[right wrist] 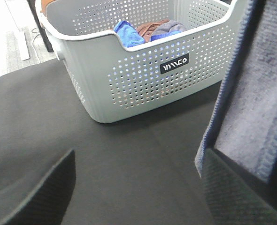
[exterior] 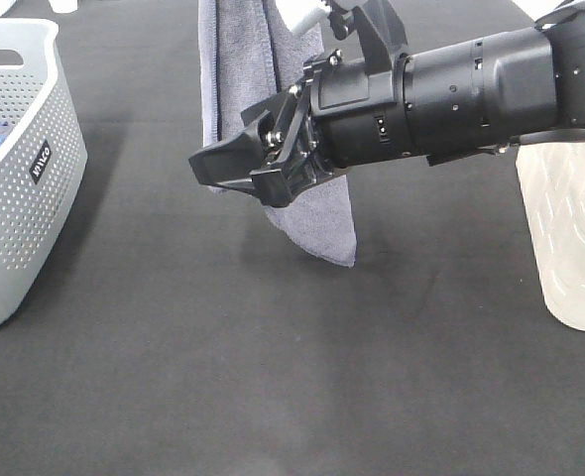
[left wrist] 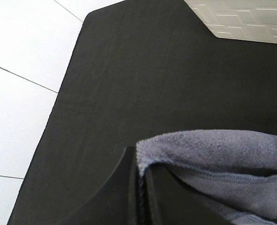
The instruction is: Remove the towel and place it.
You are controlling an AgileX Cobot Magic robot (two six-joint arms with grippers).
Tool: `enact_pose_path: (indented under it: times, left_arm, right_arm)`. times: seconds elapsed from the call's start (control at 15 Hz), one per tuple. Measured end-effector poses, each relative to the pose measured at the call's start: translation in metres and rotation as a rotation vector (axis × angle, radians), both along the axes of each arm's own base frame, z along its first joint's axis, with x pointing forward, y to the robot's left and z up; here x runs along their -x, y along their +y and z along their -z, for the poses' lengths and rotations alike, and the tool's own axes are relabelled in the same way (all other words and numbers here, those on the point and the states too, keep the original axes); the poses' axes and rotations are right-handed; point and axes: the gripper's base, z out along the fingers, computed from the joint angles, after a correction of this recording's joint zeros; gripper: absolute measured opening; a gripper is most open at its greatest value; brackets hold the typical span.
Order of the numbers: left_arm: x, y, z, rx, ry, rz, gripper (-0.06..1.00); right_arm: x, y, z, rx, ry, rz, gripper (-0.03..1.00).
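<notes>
1. The towel (exterior: 235,69) hangs in folds over the middle of the bench (exterior: 273,397), toward its far edge. Its top runs out of the exterior view, and its lower corner points down at the bench. Whether the corner touches the bench cannot be told.
2. Left jaws: clenched on the hemmed edge of the towel, as the left wrist view shows.
3. Right jaws: partly open at the towel. The right arm (exterior: 471,89) reaches in from the right edge of the bench. One jaw lies against the hanging towel and the other stands clear of it.
4. A grey basket (exterior: 25,178) stands at the left edge of the bench, with a blue cloth (right wrist: 126,33) among the cloths inside.
5. A white bin (exterior: 570,238) stands at the right edge.
</notes>
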Motion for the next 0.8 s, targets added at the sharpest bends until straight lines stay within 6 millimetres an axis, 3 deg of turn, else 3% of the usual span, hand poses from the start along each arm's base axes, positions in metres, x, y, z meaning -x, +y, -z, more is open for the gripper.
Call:
enact_pose_path:
  times: [0.4,0.8]
  left_arm:
    - [-0.0009,0.0012,0.0001,-0.015,-0.010,-0.008,0.00]
    - [-0.0007,0.0013,0.0005,-0.018,-0.006,-0.008,0.00]
  right_arm:
    - [0.0052,-0.0015,0.0062,0.031,0.147,0.008,0.68]
    - [-0.0042,-0.0061,0.0081,0.066,0.102,0.111,0.68]
